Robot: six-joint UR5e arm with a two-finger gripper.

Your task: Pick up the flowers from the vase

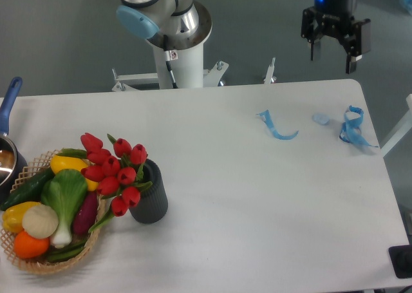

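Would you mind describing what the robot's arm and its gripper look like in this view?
The arm is silver-grey metal with a light blue cap on its joint, and stands on a white column where a dark cable runs past a small label. The gripper is black and boxy, with two dark jaws and a glowing blue light on its body.

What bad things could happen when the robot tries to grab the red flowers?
The flowers lean out of the vase toward the basket, right over the vegetables, so the pincer might bump or grab a vegetable instead. The vase is small and stands free on the table, so a sideways pull could tip it over. The pincer also hangs far away at the opposite corner, so a long reach has to line up well.
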